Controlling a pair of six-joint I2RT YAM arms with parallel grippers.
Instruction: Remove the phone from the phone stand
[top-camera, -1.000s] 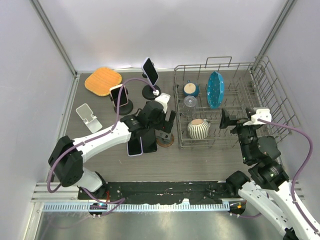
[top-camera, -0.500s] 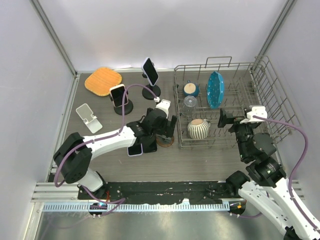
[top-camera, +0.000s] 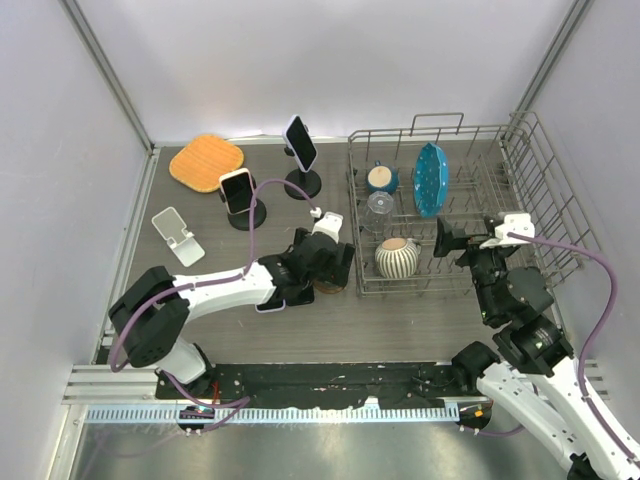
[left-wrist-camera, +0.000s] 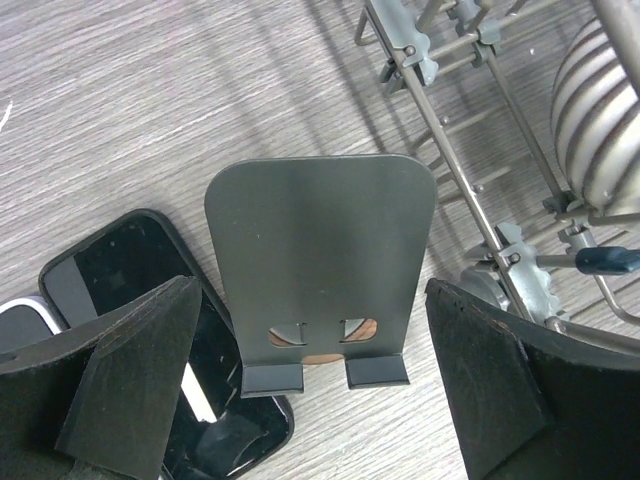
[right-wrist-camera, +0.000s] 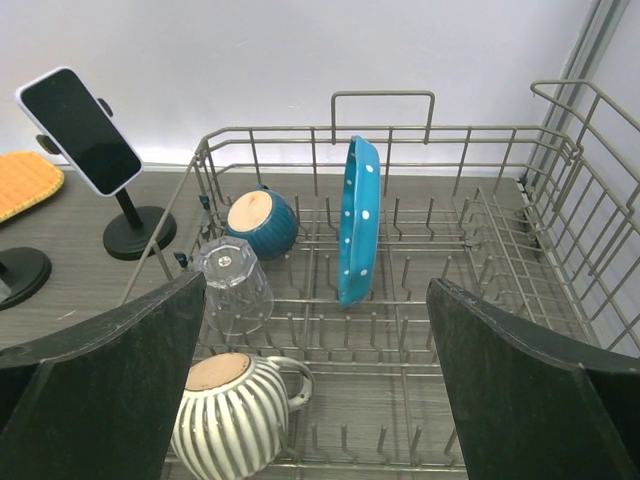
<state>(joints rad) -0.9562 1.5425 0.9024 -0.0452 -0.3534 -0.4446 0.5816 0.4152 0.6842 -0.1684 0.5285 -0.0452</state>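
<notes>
My left gripper (top-camera: 322, 262) is open and empty, low over the table. In the left wrist view its fingers (left-wrist-camera: 120, 380) stand on either side of an empty grey metal phone stand (left-wrist-camera: 320, 260) on a round wooden base. Two dark phones (left-wrist-camera: 120, 275) lie flat on the table just left of that stand, partly under my left finger; a corner of them shows from above (top-camera: 268, 300). A pink-edged phone (top-camera: 235, 189) sits on a black round stand, and another phone (top-camera: 300, 143) sits on a tall black stand. My right gripper (top-camera: 455, 240) is open and empty above the dish rack.
A wire dish rack (top-camera: 520, 160) at the right holds a striped mug (top-camera: 397, 257), a clear glass (top-camera: 380, 205), a blue mug (top-camera: 381, 178) and a teal plate (top-camera: 431, 178). An empty white stand (top-camera: 178, 236) and an orange pad (top-camera: 206, 161) are at the left.
My left gripper has moved down, settling low around the grey stand. The flat phones are now mostly hidden under the arm. The right arm has barely moved.
</notes>
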